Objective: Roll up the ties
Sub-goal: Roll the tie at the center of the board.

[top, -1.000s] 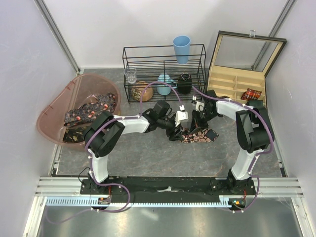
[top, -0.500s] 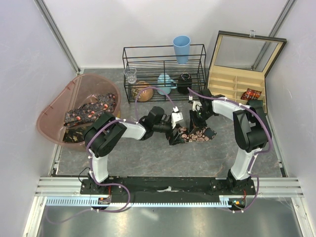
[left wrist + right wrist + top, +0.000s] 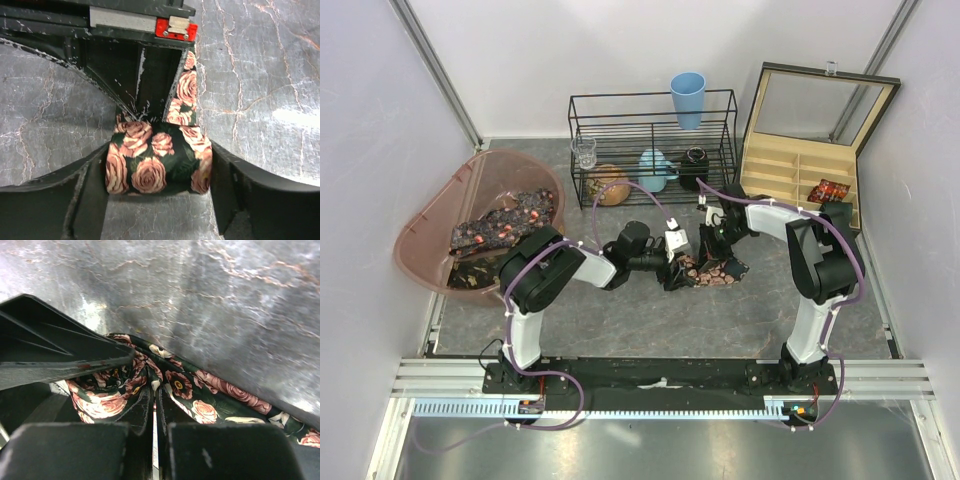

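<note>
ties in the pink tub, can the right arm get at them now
Probably not: the right gripper is shut on the rose tie mid-table, and the left arm lies between it and the ties in the tub.

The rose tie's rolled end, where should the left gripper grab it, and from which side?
Probably grip the rolled coil across its two side faces, coming from the end opposite the loose tail; it is a compact bundle, and the right gripper holds the tail beyond it.
</note>
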{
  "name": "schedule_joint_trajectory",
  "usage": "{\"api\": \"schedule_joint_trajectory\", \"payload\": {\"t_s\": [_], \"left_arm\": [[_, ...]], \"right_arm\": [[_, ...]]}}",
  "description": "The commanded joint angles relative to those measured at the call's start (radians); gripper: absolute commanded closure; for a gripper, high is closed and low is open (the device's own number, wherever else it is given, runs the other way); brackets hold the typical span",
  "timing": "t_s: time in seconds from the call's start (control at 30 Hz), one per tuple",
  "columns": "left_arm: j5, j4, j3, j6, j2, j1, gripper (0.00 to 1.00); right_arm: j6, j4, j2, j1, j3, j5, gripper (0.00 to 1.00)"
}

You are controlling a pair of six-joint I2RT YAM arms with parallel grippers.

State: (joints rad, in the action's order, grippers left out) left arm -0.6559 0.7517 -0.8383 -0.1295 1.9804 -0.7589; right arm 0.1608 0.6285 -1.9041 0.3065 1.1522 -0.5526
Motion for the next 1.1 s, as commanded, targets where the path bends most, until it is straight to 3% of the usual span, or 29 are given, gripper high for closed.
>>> {"api": "schedule_joint_trajectory", "payload": {"t_s": [0.0,0.17,0.27,0.33,0.43,0.47,0.63,0.87,1.07], "left_arm": [[-0.004,0.037,-0.027,-0.008,0.024,-0.010,0.29],[0.051,-0.087,-0.056,-0.088,0.009,-0.031,0.52],[0.123,-0.268,-0.093,-0.166,-0.018,-0.049,0.64],[0.159,-0.401,-0.105,-0.199,-0.029,-0.060,0.69],[0.234,-0.579,-0.149,-0.258,-0.034,-0.068,0.74],[0.258,-0.610,-0.166,-0.266,-0.034,-0.068,0.75],[0.303,-0.804,-0.228,-0.311,-0.015,-0.080,0.77],[0.308,-0.920,-0.307,-0.358,0.017,-0.103,0.74],[0.303,-0.973,-0.369,-0.378,0.052,-0.109,0.70]], "right_arm": [[-0.043,-0.075,-0.075,0.017,-0.065,0.142,1.00],[-0.032,-0.096,-0.088,0.016,-0.048,0.089,1.00],[-0.027,-0.092,-0.082,0.017,-0.005,0.063,0.99],[-0.027,-0.064,-0.073,0.017,0.017,0.053,0.94],[-0.043,0.009,-0.043,-0.006,0.073,0.031,0.80],[-0.047,0.029,-0.038,-0.018,0.096,0.025,0.73],[-0.090,0.167,-0.015,-0.116,0.144,-0.082,0.64],[-0.089,0.160,0.028,-0.145,0.092,-0.288,0.43],[-0.079,0.114,0.017,-0.110,0.052,-0.294,0.45]]}}
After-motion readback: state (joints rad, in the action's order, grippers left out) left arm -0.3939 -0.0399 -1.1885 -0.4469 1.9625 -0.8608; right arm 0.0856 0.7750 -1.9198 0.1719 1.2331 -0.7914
